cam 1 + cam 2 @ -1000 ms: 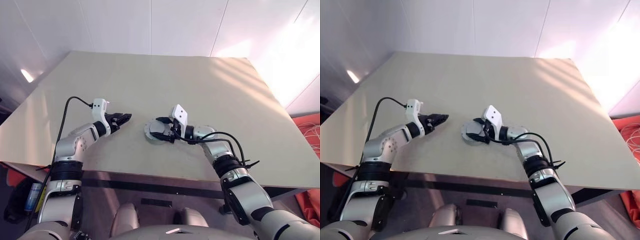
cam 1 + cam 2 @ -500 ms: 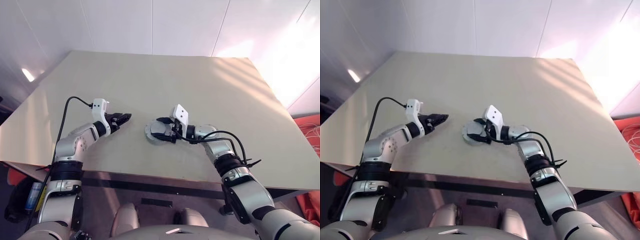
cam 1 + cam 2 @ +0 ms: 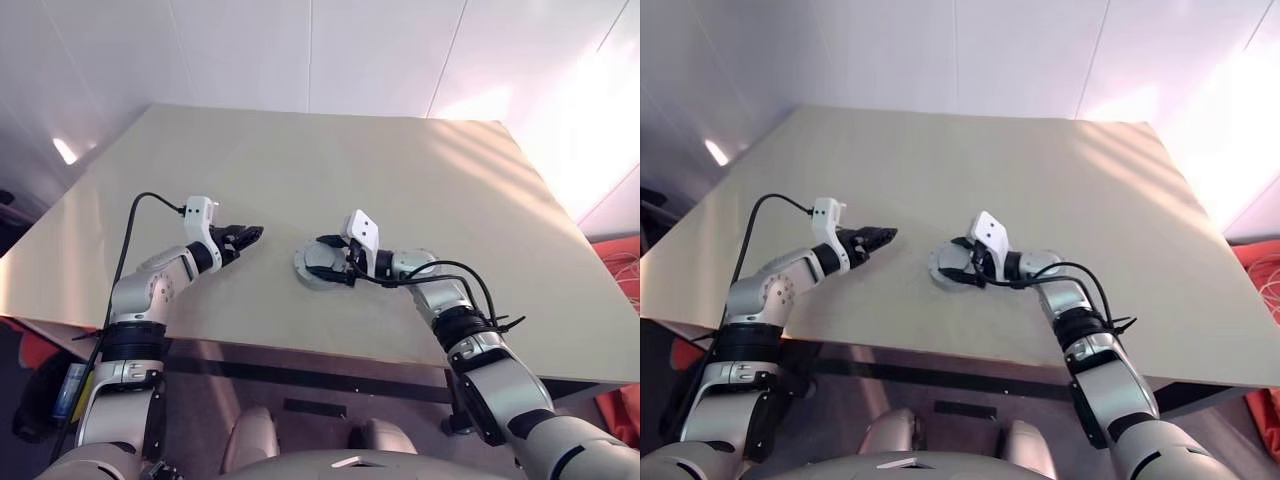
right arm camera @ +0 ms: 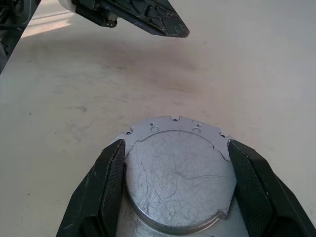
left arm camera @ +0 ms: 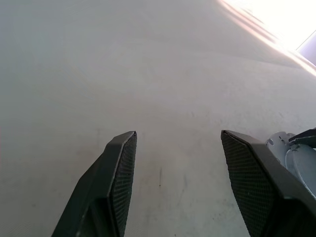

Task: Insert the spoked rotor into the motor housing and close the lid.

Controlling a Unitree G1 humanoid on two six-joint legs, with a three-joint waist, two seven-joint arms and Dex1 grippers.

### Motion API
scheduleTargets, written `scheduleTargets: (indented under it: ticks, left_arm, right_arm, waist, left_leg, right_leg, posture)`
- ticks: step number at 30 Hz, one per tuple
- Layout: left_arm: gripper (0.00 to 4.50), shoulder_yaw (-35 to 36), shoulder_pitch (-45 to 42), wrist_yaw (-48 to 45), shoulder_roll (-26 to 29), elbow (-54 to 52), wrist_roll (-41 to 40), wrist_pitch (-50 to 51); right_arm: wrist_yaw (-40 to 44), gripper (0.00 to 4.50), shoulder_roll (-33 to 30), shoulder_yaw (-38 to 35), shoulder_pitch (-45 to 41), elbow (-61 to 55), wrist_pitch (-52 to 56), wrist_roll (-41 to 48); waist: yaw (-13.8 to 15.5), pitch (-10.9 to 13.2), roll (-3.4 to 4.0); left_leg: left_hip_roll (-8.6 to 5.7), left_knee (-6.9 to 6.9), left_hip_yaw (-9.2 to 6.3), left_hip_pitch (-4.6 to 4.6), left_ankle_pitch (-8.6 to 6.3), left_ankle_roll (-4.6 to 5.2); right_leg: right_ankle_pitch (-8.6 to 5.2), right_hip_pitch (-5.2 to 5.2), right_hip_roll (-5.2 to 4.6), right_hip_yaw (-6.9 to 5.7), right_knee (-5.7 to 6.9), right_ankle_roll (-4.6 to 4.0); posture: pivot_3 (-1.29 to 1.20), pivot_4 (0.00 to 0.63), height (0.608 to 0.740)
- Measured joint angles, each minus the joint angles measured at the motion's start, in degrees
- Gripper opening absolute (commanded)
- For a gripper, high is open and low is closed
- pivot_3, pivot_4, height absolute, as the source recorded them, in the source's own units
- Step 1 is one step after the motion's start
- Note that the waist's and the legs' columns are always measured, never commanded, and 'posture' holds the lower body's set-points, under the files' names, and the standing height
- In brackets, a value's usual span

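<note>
A round silver-grey disc with a notched, drilled rim, the lid (image 4: 177, 173), lies flat on the table (image 3: 400, 180) near its front middle. My right gripper (image 4: 176, 143) reaches in from the right and straddles it, one black finger against each side of the rim, shut on it. In the head view the lid (image 3: 308, 268) shows pale between those fingers. My left gripper (image 5: 177, 136) hovers part open and empty a hand's width above the table, a short way left of the lid, pointing toward it. The spoked rotor and the motor housing are hidden or out of view.
The beige table stretches wide behind and to both sides of the lid. Its front edge runs close below both arms. A black cable loops from each wrist camera. White wall panels stand behind the table.
</note>
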Motion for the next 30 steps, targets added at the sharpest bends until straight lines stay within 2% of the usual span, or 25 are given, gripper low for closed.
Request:
scheduleTargets:
  ticks: [8, 11, 16, 30]
  left_arm:
    - [2.88, 0.03, 0.0, 0.0, -0.01, 0.01, -0.02, 0.0]
    - [2.88, 0.03, 0.01, 0.0, -0.02, 0.02, -0.02, 0.0]
    - [2.88, 0.03, -0.01, -0.01, -0.07, 0.02, -0.02, -0.01]
    - [2.88, 0.03, -0.01, -0.08, -0.05, 0.12, 0.0, -0.05]
  right_arm:
    - [3.34, 3.15, -1.61, -1.15, 0.37, -1.96, 3.73, 0.99]
    - [5.45, 3.15, -1.85, -2.38, 0.94, -3.97, 7.42, 2.89]
    - [7.63, 3.15, -2.41, -2.55, 1.62, -6.16, 9.83, 3.58]
    - [4.18, 3.15, -1.98, -1.12, 1.18, -4.0, 5.63, 2.12]
  waist:
    - [0.36, 0.01, 0.02]
    - [0.37, 0.0, 0.01]
    - [0.31, -0.01, 0.0]
    - [0.14, -0.01, -0.01]
  left_leg:
    - [-0.07, -0.03, 0.05, -0.12, -0.01, 0.02]
    - [-0.13, -0.03, 0.05, -0.65, -0.08, 0.14]
    - [-0.08, -0.13, 0.07, -0.68, -0.19, 0.33]
    - [-0.08, -0.17, 0.06, -0.47, -0.09, 0.16]
  right_leg:
    - [-0.21, 0.07, -0.11, 0.06, -0.12, 0.3]
    - [-0.05, -0.02, -0.16, 0.05, -0.12, 0.03]
    - [-0.15, -0.07, -0.15, -0.03, -0.12, 0.04]
    - [-0.32, 0.04, -0.16, -0.02, -0.02, 0.01]
  posture:
    - [0.0, 0.0, 0.74]
    - [0.0, 0.0, 0.74]
    - [0.0, 0.0, 0.74]
    - [0.0, 0.0, 0.74]
